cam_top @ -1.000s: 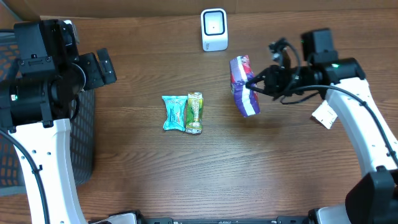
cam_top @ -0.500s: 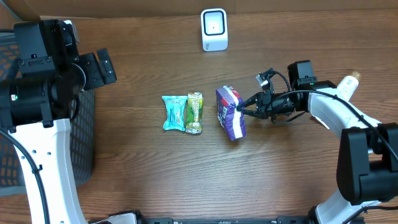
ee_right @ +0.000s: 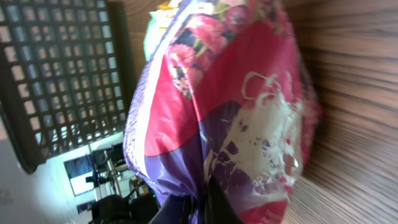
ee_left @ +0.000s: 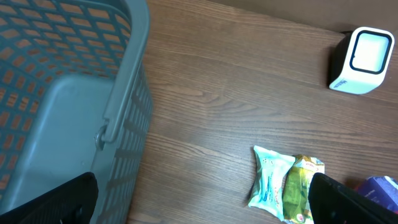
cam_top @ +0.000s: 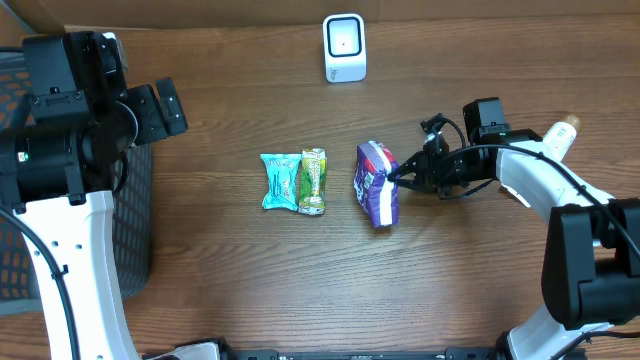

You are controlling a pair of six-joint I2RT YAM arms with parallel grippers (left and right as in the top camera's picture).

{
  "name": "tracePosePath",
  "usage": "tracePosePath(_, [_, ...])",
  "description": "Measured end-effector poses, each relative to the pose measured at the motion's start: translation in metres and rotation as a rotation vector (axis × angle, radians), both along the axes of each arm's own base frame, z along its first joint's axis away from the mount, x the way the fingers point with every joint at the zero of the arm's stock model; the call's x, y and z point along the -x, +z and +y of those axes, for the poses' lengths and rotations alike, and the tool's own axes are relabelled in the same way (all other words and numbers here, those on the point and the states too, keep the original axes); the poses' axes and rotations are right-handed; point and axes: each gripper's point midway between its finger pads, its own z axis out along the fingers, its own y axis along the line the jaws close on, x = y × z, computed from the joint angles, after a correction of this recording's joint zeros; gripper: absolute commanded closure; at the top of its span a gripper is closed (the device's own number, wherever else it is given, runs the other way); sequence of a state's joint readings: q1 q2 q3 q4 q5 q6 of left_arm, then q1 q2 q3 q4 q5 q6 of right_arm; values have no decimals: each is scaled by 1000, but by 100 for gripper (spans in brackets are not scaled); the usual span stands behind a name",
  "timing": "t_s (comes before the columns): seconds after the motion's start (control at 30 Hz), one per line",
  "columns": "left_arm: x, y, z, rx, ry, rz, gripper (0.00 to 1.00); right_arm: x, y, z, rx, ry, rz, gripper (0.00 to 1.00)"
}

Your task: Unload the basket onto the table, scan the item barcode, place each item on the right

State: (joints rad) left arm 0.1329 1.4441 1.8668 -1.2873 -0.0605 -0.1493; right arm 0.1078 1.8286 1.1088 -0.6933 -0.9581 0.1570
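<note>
The right jaws were clamped shut on one edge of the purple snack packet [cam_top: 377, 183], which stuck out straight ahead of their tips, low at the counter [cam_top: 300, 290]; whether it touched the wood could not be told. Just past the packet from those jaws lay a green packet [cam_top: 313, 181] touching a teal packet [cam_top: 280, 181]. The scanner [cam_top: 344, 47] stood well apart from them. The left jaws were spread wide and held nothing, above the counter beside the basket [ee_left: 74, 81].
</note>
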Motion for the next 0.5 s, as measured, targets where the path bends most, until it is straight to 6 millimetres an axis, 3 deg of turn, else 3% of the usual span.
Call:
tracePosePath(0.17, [0,0,0,0,0,0,1,-3,-12,-24,85,-63,41,83])
tracePosePath(0.33, [0,0,0,0,0,0,0,-1,-39,-59,294,-126,84,69])
tracePosePath(0.5, [0,0,0,0,0,0,0,-1,-54,-79,439,-143,83,58])
